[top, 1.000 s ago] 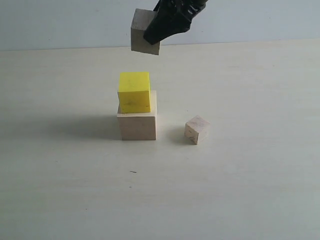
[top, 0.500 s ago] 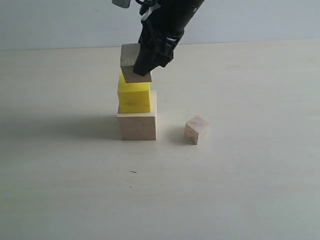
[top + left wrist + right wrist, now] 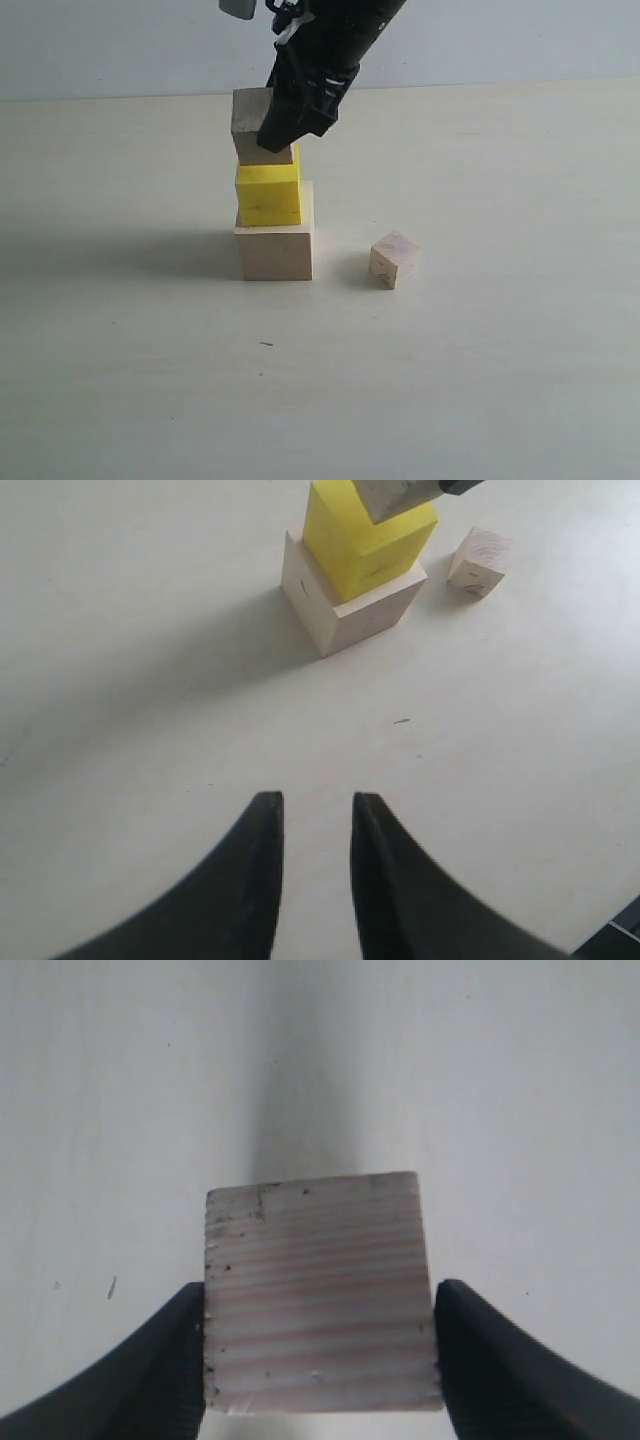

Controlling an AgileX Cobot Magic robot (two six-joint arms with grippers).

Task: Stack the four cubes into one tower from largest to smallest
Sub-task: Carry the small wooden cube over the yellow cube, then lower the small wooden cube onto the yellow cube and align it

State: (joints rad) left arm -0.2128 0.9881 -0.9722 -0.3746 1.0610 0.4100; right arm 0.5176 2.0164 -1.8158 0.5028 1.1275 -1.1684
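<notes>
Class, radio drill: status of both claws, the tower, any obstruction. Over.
Left claw open, empty. Right claw shut on small wood cube at top of yellow cube on large wood cube. Last cube apart on table; nothing obstructing.

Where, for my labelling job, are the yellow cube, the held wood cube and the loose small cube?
yellow cube (image 3: 268,198): exterior view, front face.
held wood cube (image 3: 320,1305): right wrist view, middle of grained face.
loose small cube (image 3: 394,260): exterior view, near its front corner.
</notes>
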